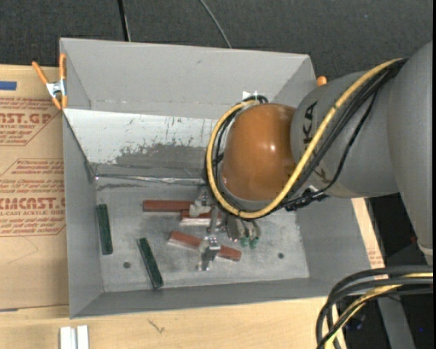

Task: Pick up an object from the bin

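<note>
Arm and bin seen from above. The orange wrist cover with its looped cables stands uppermost and hides most of the tool. Below it, the gripper reaches down to the floor of the grey metal bin, near the middle. Whether it is open, closed or gripping cannot be told.

The likely object is a red-brown bar lying flat and slightly aslant at the gripper's tip. A further red-brown length shows on the tip's other side. It cannot be told whether the two are one piece.

Risks, as judged from here:
- The bar lies flat on the metal, so a closing grip may slide over it or pinch only one end, leaving it to swing and drop on the lift.
- A small pale piece and a second red-brown bar lie just behind and could be nudged or caught as well.

Farther left, well apart from the gripper, lie two dark green bars: one aslant near the front wall, one nearly upright in the view beside the left wall. The sloping far wall is bare.
</note>
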{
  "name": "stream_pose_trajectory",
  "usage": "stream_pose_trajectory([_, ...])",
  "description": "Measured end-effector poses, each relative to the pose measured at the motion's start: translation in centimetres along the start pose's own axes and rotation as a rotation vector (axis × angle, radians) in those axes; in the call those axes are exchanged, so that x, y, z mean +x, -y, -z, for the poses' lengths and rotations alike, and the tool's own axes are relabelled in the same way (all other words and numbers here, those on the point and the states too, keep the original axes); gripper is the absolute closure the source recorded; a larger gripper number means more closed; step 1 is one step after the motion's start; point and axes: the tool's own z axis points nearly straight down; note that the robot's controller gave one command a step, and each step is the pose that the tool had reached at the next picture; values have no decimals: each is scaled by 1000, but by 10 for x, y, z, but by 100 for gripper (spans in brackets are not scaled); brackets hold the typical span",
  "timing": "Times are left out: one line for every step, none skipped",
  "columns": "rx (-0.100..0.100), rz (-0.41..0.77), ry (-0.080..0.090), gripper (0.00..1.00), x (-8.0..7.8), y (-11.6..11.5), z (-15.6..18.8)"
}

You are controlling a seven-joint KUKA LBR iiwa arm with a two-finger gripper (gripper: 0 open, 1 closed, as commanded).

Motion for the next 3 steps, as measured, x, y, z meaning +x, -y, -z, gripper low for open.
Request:
stream_pose_trajectory([-7, -5, 25, 100, -29, 12, -75])
stream_pose_trajectory([-7, -5, 25, 100, -29, 12, -75])
stream_pose_trajectory([1, -62, 1, 100, -30, 14, 118])
